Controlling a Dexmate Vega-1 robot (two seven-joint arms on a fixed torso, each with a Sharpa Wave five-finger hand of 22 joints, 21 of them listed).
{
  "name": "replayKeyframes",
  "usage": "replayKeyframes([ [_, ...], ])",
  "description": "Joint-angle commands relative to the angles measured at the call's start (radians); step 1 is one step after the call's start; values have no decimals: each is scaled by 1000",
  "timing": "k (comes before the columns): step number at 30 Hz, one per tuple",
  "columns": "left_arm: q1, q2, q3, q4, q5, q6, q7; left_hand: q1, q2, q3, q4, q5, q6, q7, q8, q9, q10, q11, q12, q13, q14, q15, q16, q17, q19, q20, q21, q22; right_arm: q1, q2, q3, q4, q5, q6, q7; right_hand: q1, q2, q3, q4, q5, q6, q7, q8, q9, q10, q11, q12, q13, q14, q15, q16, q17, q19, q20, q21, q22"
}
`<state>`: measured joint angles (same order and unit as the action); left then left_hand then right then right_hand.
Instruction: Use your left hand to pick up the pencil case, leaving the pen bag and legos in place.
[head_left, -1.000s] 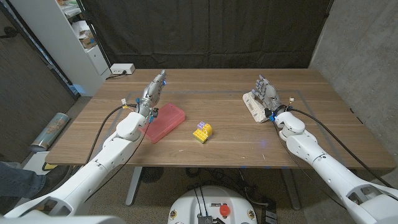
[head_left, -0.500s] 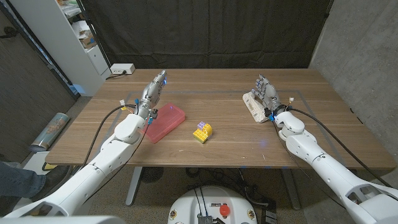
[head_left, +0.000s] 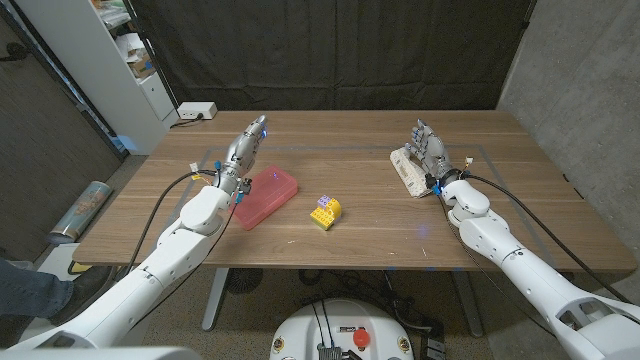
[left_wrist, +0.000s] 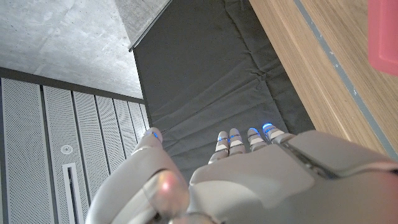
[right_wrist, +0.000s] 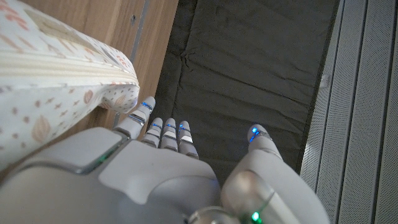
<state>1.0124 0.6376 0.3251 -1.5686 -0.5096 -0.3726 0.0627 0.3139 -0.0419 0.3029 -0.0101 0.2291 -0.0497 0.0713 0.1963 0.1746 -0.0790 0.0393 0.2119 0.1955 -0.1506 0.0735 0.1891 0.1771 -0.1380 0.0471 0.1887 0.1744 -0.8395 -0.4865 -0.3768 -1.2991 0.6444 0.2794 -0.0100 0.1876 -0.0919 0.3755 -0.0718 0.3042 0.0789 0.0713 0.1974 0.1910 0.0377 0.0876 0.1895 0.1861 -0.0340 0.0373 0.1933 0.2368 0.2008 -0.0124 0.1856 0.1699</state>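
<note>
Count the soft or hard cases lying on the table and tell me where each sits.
2. The pink pencil case lies on the left part of the table, beside the left robot hand. The patterned pen bag lies on the right part, by the right robot hand.

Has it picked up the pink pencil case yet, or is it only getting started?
Only starting. Nothing looks done: the pink pencil case lies on the table. In hand: the left hand is beside it with straight fingers, gripping nothing. Left: close on the case and lift. The legos and pen bag sit untouched by the right hand.
</note>
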Motion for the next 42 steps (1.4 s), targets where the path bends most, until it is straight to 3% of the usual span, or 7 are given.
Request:
replayKeyframes([
  [1, 32, 21, -8, -36, 78, -4, 60, 16, -1, 1, -5, -4, 8, 1, 6, 6, 1, -1, 7, 0, 3, 1, 3, 3, -4, 5, 7, 3, -5, 5, 0, -1, -1, 4, -7, -1, 4, -3, 2, 7, 9, 4, 5, 0, 6, 3, 8, 2, 10, 3, 10, 2, 0, 5, 6, 1],
  [12, 71, 28, -28, -66, 85, -38, 66, 20, 0, 2, -9, -7, 10, 1, 5, 6, -1, 4, 6, 0, 2, 2, 1, 3, -4, 5, 7, 4, -10, 3, 3, -8, 0, 3, -14, -2, 5, -4, 1, 8, 12, 3, 5, -1, 10, 6, 9, 2, 12, 3, 11, 0, 1, 5, 6, 1],
  [42, 156, 72, -71, -167, 162, 27, 151, 32, 6, 5, -20, -14, 15, 1, 2, 6, -2, 8, 5, 0, 2, 6, 0, 3, -5, 8, 7, 4, -15, -47, 26, -63, -9, -3, -12, -5, 7, -9, 1, 12, 14, 3, 3, -1, 12, 4, 8, 1, 16, 2, 12, -6, 3, 6, 7, 1],
])
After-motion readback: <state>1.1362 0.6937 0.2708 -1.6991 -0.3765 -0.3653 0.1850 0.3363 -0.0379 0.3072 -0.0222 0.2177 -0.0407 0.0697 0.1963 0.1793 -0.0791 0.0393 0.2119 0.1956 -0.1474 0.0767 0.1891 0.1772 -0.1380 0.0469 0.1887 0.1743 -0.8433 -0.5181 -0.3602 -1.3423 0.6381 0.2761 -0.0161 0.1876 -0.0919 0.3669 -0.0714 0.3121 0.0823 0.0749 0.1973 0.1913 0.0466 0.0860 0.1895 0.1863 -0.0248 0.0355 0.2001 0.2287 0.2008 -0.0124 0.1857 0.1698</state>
